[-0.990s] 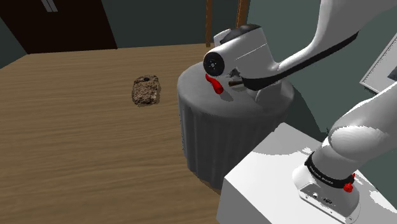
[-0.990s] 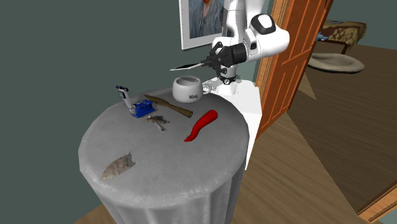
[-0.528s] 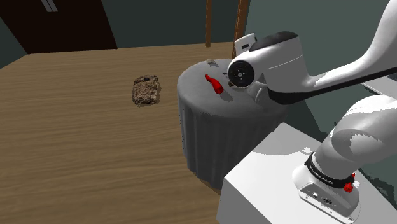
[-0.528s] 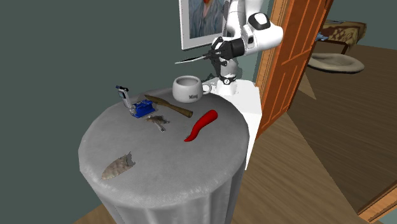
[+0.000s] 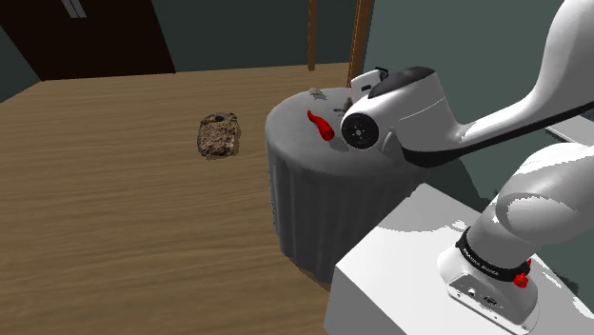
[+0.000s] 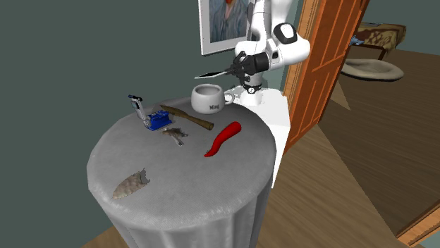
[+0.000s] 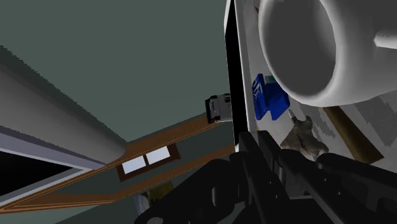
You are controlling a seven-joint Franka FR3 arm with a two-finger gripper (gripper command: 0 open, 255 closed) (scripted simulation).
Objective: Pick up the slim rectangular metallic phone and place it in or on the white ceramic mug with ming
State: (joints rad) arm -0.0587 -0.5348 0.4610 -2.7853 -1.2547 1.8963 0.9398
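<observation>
Above the mug (image 6: 209, 103), the phone (image 6: 211, 72) looks thin and dark.

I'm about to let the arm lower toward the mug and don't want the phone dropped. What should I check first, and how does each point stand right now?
1. Grip: the hand is shut on the phone, which sticks out sideways, nearly flat. Ok.
2. Clearance: the phone hangs above the mug and does not touch it. Ok.
3. Phone centred over the opening: the depth is unclear. Cannot tell.
4. Mug upright, with nothing in its opening. Ok.
5. The brown-handled tool lies apart from the mug, likely outside the descent path. Ok.
</observation>
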